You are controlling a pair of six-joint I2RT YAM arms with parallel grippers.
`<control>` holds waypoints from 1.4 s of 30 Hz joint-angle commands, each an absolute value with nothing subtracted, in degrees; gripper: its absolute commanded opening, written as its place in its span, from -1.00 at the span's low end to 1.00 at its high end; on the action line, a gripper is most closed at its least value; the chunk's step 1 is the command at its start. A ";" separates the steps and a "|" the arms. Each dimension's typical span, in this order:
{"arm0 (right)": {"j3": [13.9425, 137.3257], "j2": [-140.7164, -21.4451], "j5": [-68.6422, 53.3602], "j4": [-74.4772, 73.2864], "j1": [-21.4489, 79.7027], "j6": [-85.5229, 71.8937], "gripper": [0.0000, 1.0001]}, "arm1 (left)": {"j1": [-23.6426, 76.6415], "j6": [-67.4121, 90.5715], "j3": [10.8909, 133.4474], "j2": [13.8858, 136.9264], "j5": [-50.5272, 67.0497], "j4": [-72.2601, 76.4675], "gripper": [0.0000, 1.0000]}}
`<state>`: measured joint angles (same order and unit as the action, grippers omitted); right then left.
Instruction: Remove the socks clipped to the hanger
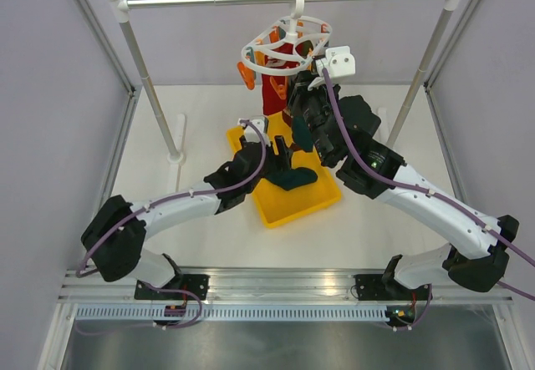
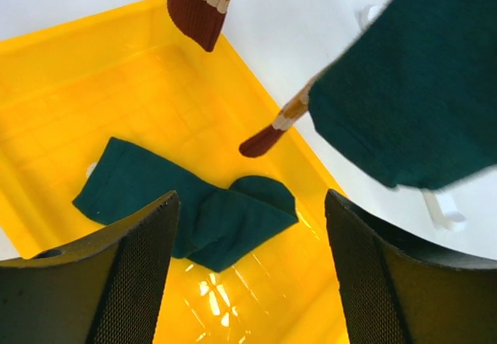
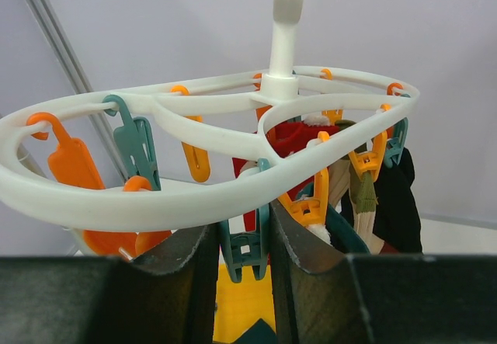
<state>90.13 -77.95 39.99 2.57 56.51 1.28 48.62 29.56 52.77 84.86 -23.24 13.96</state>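
Left gripper [image 2: 250, 204] fingers are standing wide apart, holding nothing, and are hovering over the yellow tray [image 2: 70, 72]. One loose teal sock [image 2: 194, 204] is lying crumpled on the tray floor. In the left wrist view a hanging teal sock [image 2: 411, 88] is showing at 2 o'clock and a brown striped sock [image 2: 200, 10] at 12 o'clock. Right gripper [image 3: 242, 243] is pinching a teal clip [image 3: 245, 255] narrowly beneath the hanger [image 3: 155, 204]. Overhead, the hanger is hanging from the metal rail [image 1: 209, 0] at 12 o'clock of the tray, carrying a red sock [image 1: 276, 94]. A black sock [image 3: 400, 204] is dangling at 4 o'clock in the right wrist view.
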 commanded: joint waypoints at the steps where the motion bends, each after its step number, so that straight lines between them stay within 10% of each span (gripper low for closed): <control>1: 90.26 -76.99 41.48 2.46 56.69 1.41 -0.89 | 50.00 29.11 49.93 77.88 -21.88 19.84 0.59; 22: 92.64 -77.70 41.84 0.18 56.69 0.79 -0.87 | 66.27 9.23 69.95 92.54 -55.89 25.93 0.73; 26: 92.90 -77.34 41.57 0.18 56.69 0.70 -0.86 | 65.83 8.53 69.88 94.04 -57.22 26.72 0.54; 34: 92.99 -76.91 41.04 -1.84 56.69 0.44 -0.83 | 65.13 4.40 67.51 90.97 -57.13 30.49 -0.95; 39: 91.94 -75.24 40.96 -2.46 56.69 0.00 -0.63 | 65.13 3.69 65.22 88.25 -54.32 31.11 -0.95; 42: 91.06 -73.57 39.99 -3.34 56.69 0.00 -0.08 | 65.13 3.69 63.81 87.10 -53.18 31.03 -0.95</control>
<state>90.80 -76.86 40.56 -2.22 56.51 -0.10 65.28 6.26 64.82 90.02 -54.87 28.16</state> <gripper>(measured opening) 0.397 0.026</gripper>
